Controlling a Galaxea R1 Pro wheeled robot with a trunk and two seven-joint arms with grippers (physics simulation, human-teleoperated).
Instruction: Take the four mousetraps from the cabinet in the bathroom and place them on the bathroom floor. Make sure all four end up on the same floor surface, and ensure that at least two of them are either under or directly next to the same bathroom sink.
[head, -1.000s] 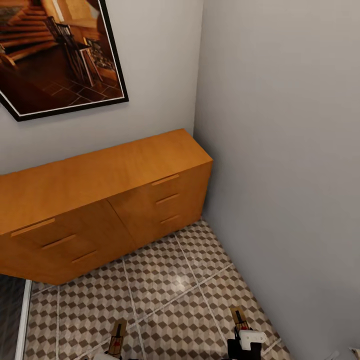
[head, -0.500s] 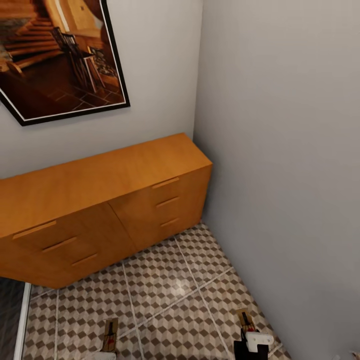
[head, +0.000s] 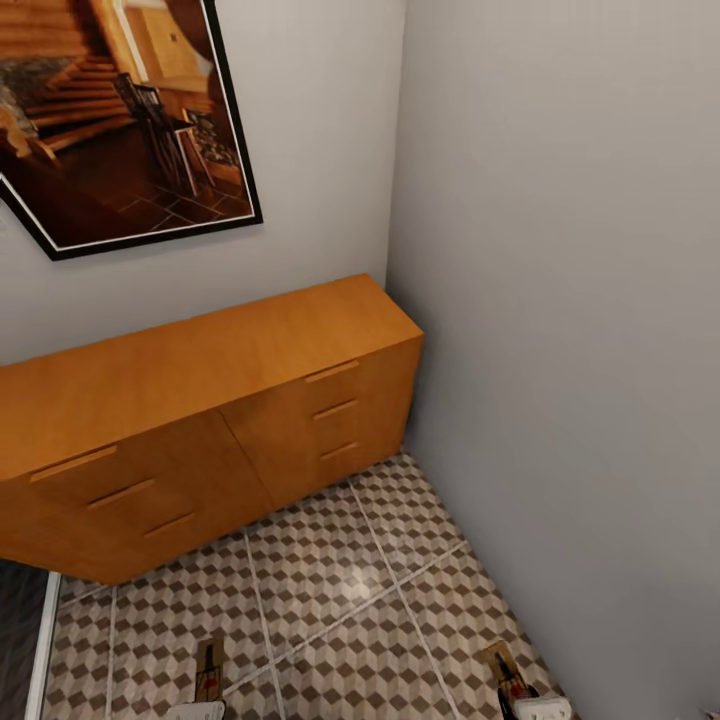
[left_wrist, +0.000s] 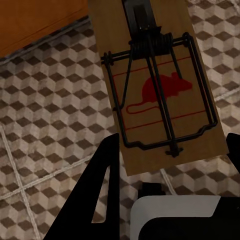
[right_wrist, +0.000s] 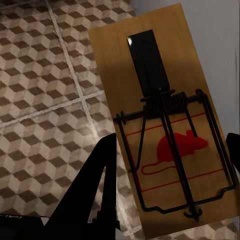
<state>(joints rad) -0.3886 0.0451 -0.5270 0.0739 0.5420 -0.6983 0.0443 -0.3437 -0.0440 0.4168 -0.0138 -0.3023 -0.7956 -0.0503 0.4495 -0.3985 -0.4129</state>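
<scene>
In the head view two tan mousetraps hang low over the cube-patterned bathroom floor (head: 330, 590). One mousetrap (head: 208, 668) is in my left gripper (head: 203, 703), the other mousetrap (head: 503, 667) in my right gripper (head: 520, 697). The left wrist view has the black fingers (left_wrist: 102, 185) of the left gripper (left_wrist: 172, 145) shut on a mousetrap (left_wrist: 160, 85) with a red mouse mark. In the right wrist view the right gripper (right_wrist: 171, 145) is shut on its mousetrap (right_wrist: 165, 125). The orange-brown cabinet (head: 200, 400) stands ahead, drawers closed. The bathroom sink is out of view.
A grey wall (head: 560, 300) runs close along the right, meeting the back wall at the cabinet's corner. A framed picture (head: 120, 120) hangs above the cabinet. A dark shower floor (head: 18, 640) with a white edge lies at the lower left.
The whole head view has shifted, so the camera moved. Both grippers with their mousetraps now sit farther apart, the right one nearer the picture's bottom edge.
</scene>
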